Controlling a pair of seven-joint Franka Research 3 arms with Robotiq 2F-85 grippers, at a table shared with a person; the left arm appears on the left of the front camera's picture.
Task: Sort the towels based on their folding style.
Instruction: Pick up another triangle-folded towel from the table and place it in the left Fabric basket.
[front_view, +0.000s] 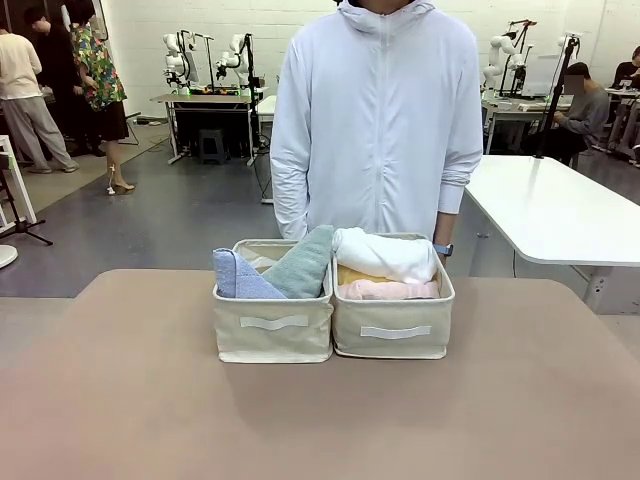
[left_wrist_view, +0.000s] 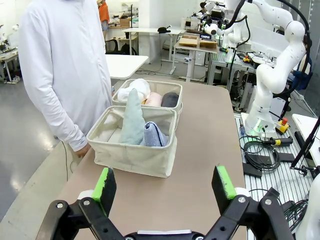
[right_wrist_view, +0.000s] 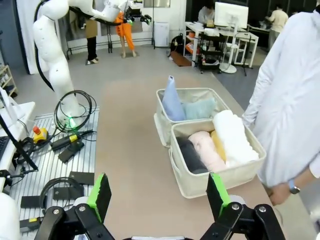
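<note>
Two beige fabric baskets sit side by side, touching, near the far edge of a tan table (front_view: 120, 400), directly in front of a person in a white zip jacket (front_view: 375, 120) who stands at the far side. The basket on the robot's left (front_view: 272, 335) holds two folded cone-shaped terry towels leaning together: a light blue cone towel (front_view: 238, 275) and a grey-green cone towel (front_view: 303, 265). The basket on the robot's right (front_view: 392, 340) holds the rolled cylinder towels: a white rolled towel (front_view: 385, 255) lies on top, a pink rolled towel (front_view: 388, 290) lies in front of it, a yellow rolled towel (front_view: 352, 274) peeks out between them, and a dark grey rolled towel (right_wrist_view: 190, 155) lies along the side nearest the right arm. The left gripper (left_wrist_view: 166, 187) hovers above the table with its green-padded fingers (left_wrist_view: 105, 184) spread wide apart and holding nothing; the baskets lie well beyond its fingertips. The right gripper (right_wrist_view: 159, 194) likewise hangs with its fingers (right_wrist_view: 100, 196) wide apart and empty, the basket of rolled towels just beyond and between the fingertips. The person's hand (right_wrist_view: 278, 194) with a wristwatch hangs near the table edge.
</note>
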